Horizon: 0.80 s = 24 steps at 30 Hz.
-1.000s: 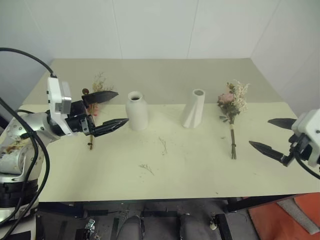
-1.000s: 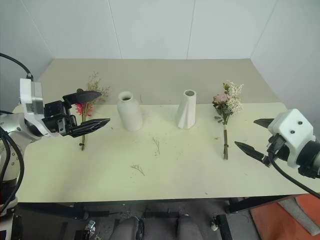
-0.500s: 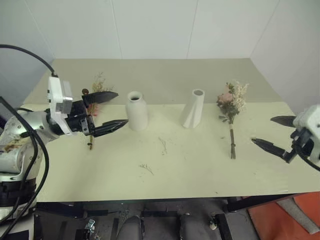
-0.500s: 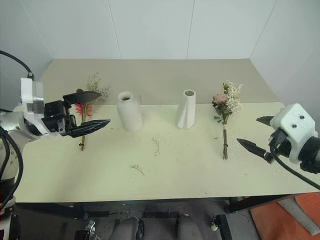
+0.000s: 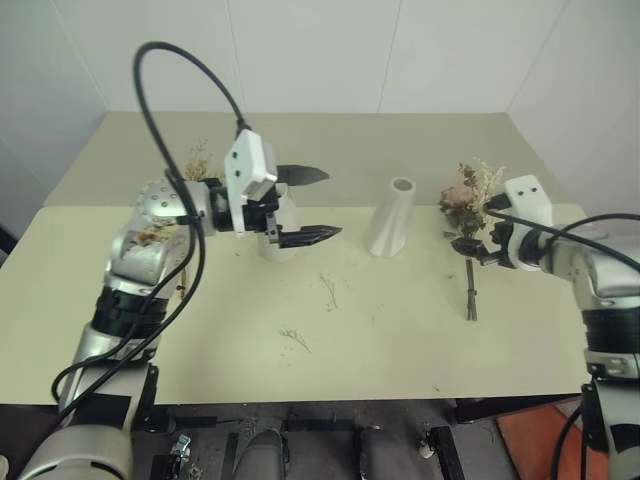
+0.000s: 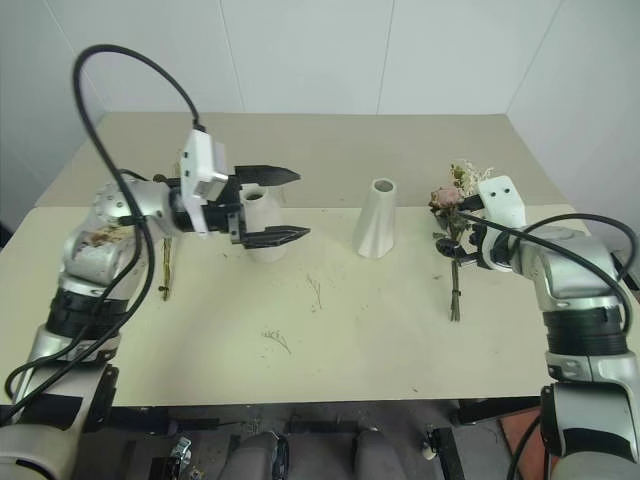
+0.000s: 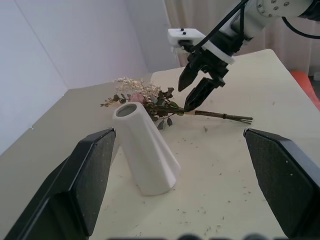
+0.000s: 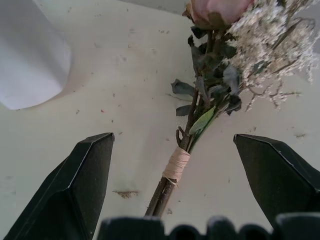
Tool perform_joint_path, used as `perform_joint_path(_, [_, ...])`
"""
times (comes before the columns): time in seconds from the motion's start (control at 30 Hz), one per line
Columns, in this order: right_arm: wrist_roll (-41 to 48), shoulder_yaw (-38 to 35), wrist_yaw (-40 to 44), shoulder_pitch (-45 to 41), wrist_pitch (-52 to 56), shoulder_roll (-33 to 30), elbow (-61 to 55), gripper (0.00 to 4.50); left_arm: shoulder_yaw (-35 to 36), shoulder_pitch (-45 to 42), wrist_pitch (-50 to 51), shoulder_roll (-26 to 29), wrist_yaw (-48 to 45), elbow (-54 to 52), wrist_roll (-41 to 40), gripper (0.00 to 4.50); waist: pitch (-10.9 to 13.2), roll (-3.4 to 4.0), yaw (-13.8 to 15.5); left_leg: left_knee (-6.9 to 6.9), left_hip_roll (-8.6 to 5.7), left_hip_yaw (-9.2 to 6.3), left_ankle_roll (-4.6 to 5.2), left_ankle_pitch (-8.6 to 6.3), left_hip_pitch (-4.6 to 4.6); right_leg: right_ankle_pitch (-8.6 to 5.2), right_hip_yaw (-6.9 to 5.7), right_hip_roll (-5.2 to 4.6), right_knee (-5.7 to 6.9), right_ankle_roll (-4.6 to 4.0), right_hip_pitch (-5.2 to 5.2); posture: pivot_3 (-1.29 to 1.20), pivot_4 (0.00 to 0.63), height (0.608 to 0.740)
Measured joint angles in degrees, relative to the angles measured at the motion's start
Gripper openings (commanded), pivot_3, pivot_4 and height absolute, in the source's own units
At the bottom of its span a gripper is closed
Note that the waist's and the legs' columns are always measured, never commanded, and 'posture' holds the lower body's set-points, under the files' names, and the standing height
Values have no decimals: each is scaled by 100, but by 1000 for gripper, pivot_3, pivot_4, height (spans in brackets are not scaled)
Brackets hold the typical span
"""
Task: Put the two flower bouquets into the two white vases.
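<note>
The rounded white vase [image 5: 277, 247] stands at mid-table, partly hidden behind my left gripper [image 5: 320, 205], which is open and points right, its fingers level with the vase. The slanted cone vase [image 5: 392, 220] stands to its right, apart from the gripper. The pink rose bouquet [image 5: 466, 198] lies flat at the right, stems toward me. My right gripper [image 8: 172, 136] is open and straddles the twine-wrapped stems [image 8: 176, 166] from just above. The wispy dried bouquet [image 5: 198, 160] lies behind my left arm, mostly hidden.
Small loose twig scraps [image 5: 326, 288] lie on the cream table [image 5: 400, 340] in front of the vases. White walls close in the table's far edge and right side. The left wrist view shows the cone vase [image 7: 146, 150] with the right gripper [image 7: 197, 89] beyond it.
My left arm has swung right, from beside the dried bouquet to in front of the rounded vase. My right gripper has moved in from the table's right edge to over the pink bouquet's stems.
</note>
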Motion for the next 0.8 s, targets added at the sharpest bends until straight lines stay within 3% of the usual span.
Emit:
perform_joint_path(0.17, [-172, 157, -47, -393, 14, 248, 768, 4500, -96, -61, -161, -114, -126, 116, 205, 4471, 0, 1, -5, 0, 0, 1, 2, -1, 5, 0, 0, 0, 0, 1, 2, 0, 150, 740])
perform_joint_path(0.27, [-310, 213, -41, -740, -21, 346, 1461, 3885, -110, -41, -185, -128, -167, 108, 266, 4500, 0, 1, -15, 0, 0, 3, 2, -1, 13, 0, 2, 0, 2, 1, 4, 0, 150, 740])
perform_joint_path(0.63, [-609, 514, 693, -1756, -371, 452, 3497, 217, -52, 373, -67, 4, -67, -44, 372, 4500, 1, 3, -69, -4, 2, 2, 2, -2, 13, 0, 2, 1, 5, 1, 4, 0, 150, 740])
perform_joint_path(0.8, [-769, 560, 845, -2005, -626, 595, 4171, 191, -40, 533, -14, 62, 8, -224, 372, 4500, 1, 3, -95, -3, 1, 1, 2, -1, 13, 1, 2, 0, 6, 2, 6, 0, 150, 740])
